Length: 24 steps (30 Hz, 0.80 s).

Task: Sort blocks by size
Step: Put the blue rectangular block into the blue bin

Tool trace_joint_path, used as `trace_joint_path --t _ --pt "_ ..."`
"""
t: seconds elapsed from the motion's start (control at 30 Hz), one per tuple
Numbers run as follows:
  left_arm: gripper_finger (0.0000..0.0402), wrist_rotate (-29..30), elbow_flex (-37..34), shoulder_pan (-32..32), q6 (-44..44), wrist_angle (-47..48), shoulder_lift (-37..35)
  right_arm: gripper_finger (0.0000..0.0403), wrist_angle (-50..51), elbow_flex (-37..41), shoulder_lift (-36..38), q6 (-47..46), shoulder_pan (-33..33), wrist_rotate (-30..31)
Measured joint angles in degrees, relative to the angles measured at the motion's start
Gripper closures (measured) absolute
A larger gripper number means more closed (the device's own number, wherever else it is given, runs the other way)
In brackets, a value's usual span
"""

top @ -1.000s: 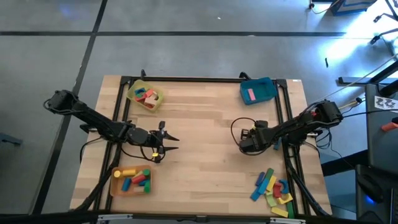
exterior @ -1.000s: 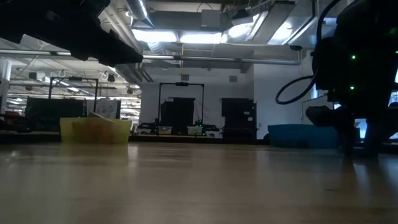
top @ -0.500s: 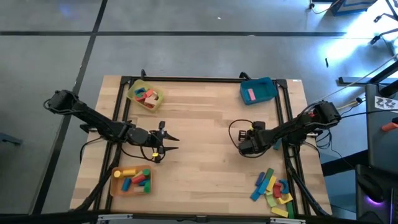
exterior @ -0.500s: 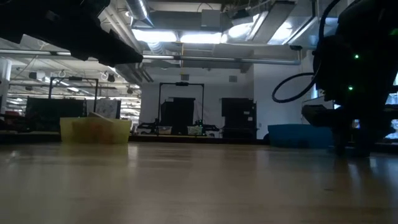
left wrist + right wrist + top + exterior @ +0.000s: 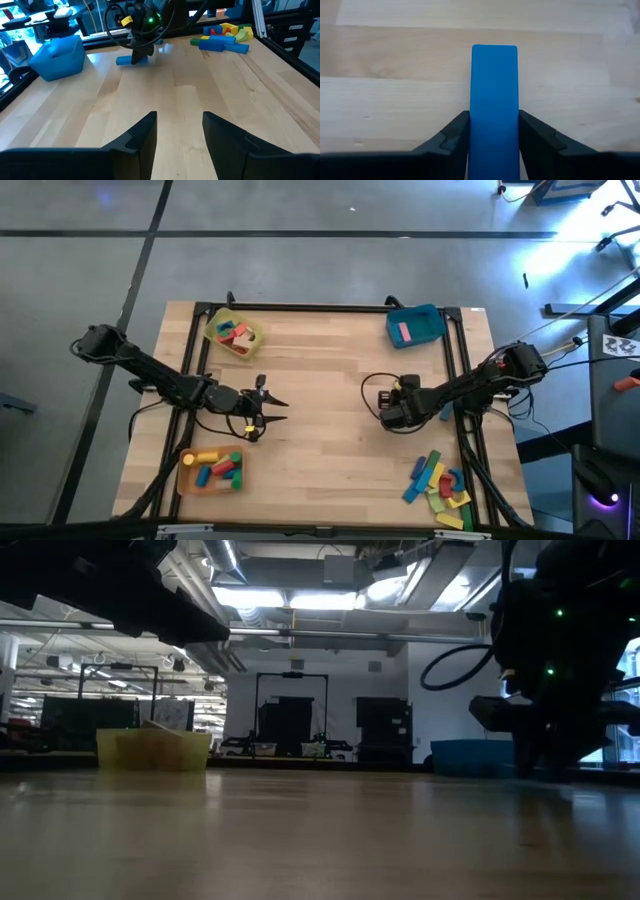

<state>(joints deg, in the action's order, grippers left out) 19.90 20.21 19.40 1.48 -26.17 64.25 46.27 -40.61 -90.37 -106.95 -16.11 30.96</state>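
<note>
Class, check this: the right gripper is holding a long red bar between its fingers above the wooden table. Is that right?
Wrong colour. The right gripper holds a long blue bar, not red, as the right wrist view shows; it is indeed between the fingers above the wooden table.

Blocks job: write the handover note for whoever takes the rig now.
Right gripper: fingers shut on a blue bar, over the table's right middle.
Left gripper: open, empty, waiting at left middle.
Sorted so far: yellow tray and orange tray each hold several blocks; blue tray holds a pink block.
Left to do: place the blue bar, then the loose pile at the near right corner.
</note>
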Motion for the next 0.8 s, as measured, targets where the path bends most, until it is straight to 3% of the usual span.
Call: trace_joint_path --t 0.37,0.8 --pt "0.0259 0.0 0.0 0.0 0.0 0.0 0.0 0.0255 9.0 -4.8 1.6 1.2 0.0 3.5" --pt "0.0259 0.0 0.0 0.0 0.0 -0.2 0.0 0.0253 13.9 -5.9 13.3 3.0 0.6 9.2"
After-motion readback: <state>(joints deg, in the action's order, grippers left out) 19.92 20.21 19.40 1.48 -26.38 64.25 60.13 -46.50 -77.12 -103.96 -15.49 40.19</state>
